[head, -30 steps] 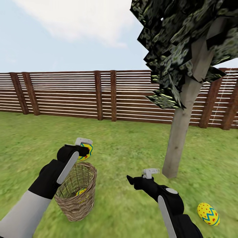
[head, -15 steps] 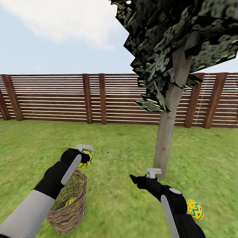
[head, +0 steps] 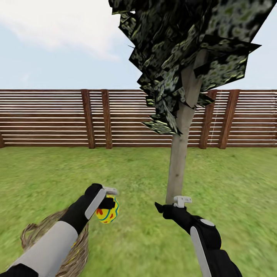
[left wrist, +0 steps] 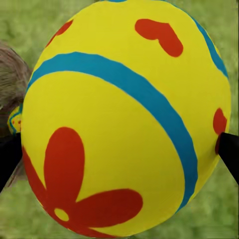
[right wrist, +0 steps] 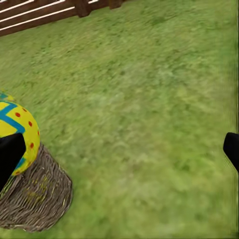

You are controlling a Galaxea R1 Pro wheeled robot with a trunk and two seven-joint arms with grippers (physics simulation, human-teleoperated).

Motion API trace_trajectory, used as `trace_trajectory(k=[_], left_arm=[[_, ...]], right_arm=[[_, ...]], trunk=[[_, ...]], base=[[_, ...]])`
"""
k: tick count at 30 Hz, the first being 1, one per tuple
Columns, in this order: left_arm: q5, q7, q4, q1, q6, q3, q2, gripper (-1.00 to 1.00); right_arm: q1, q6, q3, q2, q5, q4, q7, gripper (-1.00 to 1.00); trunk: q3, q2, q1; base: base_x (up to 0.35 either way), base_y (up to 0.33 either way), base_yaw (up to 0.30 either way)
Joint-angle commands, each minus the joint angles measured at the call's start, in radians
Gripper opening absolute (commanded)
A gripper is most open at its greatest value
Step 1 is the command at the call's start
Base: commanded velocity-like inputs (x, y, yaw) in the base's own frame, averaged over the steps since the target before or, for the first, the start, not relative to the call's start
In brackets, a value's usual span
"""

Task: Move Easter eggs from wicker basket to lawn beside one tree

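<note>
Over lawn (head: pixel 138 238), just beside wicker basket (head: pixel 34 234), flower egg (head: pixel 107 210) is clamped in left gripper (head: pixel 109 202), pinched betw. fingertips (left wrist: pixel 10 157). Basket contents hidden in head view. Right gripper (head: pixel 169 206) spread wide, nothing held, near tree (head: pixel 177 169). Fence (head: pixel 50 117) behind.

There are no words, letters or numbers to read anywhere. The egg (left wrist: pixel 124 119) has only a painted red flower, red hearts and a blue stripe, not writing.
</note>
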Motion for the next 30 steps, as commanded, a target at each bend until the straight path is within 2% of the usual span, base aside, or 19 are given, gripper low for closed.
trace_trajectory(k=[1,6,9,11,19,23,30], left_arm=[[0.007,0.009,0.032,-0.003,0.003,-0.002,-0.01,-1.0],[0.01,-0.008,0.169,-0.046,0.003,-0.001,-0.036,-1.0],[0.01,-0.032,0.201,-0.056,0.003,-0.002,-0.045,-1.0],[0.009,-0.035,0.203,-0.057,0.003,-0.002,-0.046,-1.0],[0.005,-0.034,0.195,-0.058,0.003,-0.002,-0.046,-1.0],[0.005,-0.034,0.195,-0.058,0.003,-0.002,-0.046,-1.0],[0.005,-0.03,0.192,-0.058,0.003,-0.003,-0.046,-1.0]], right_arm=[[-0.001,0.006,-0.002,0.001,-0.008,-0.001,-0.001,1.0],[-0.001,0.005,-0.001,0.001,-0.008,-0.001,-0.001,1.0],[-0.001,0.006,-0.002,0.001,-0.009,-0.001,-0.001,1.0],[-0.001,0.006,0.0,0.001,-0.01,-0.001,-0.001,1.0],[-0.001,0.006,0.002,0.001,-0.01,-0.001,-0.001,1.0],[-0.001,0.006,0.007,0.001,-0.01,-0.001,-0.001,1.0],[-0.001,0.006,0.006,0.001,-0.01,0.0,-0.001,1.0]], trunk=[[0.003,0.007,-0.004],[0.023,0.042,-0.023],[0.033,0.063,-0.035],[0.039,0.077,-0.042],[0.043,0.077,-0.042],[0.047,0.077,-0.042],[0.048,0.077,-0.042]], base=[[0.0,0.0,-0.224],[0.0,0.0,-0.161],[0.0,0.0,-0.024],[0.0,0.0,-0.005],[-0.057,-0.027,-0.084],[-0.239,-0.154,-0.193],[-0.111,-0.247,-0.033]])
